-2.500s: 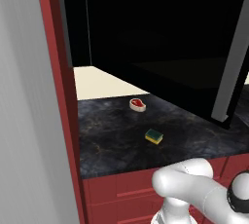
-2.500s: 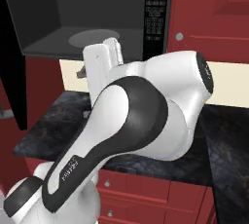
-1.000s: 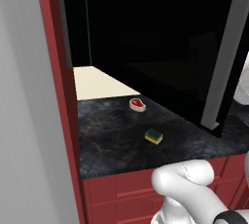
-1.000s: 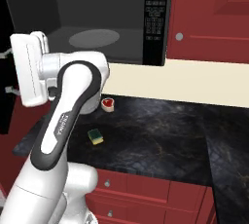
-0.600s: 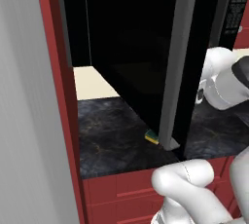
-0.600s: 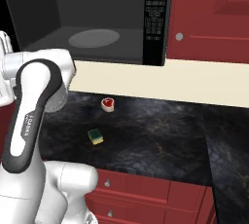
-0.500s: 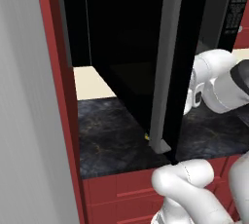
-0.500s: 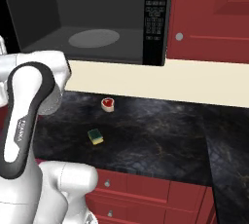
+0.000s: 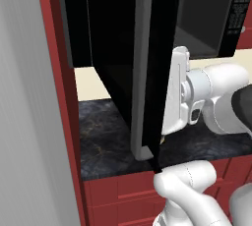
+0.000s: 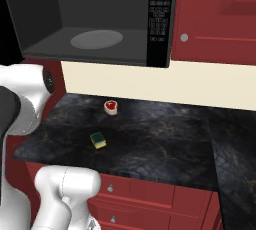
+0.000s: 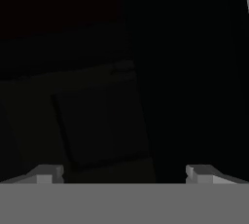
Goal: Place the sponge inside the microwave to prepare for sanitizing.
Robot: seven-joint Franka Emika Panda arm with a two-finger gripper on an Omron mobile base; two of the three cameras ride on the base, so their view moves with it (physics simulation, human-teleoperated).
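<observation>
The sponge [image 10: 98, 140], yellow with a dark green top, lies flat on the dark counter [image 10: 150, 144], towards its front left. Above it the black microwave [image 10: 160, 24] stands open, showing its grey cavity and round turntable [image 10: 96, 39]. In the left base view its door [image 9: 160, 48] is edge-on, with the long grey handle [image 9: 140, 68] facing me. My white hand [image 9: 176, 92] is close against the door's inner side, well above the sponge. My gripper [image 11: 124, 175] is open, facing a dark surface with nothing between the fingertips [image 11: 48, 174].
A small red-and-white steak-shaped piece [image 10: 111, 106] sits behind the sponge near the cream back wall. Red cabinets [image 10: 220, 19] flank the microwave and run below the counter. A red cabinet side and a grey wall [image 9: 29, 122] close off the left.
The microwave door has swung further open, and my hand has moved with it against its inner side. The sponge and the steak piece have stayed put.
</observation>
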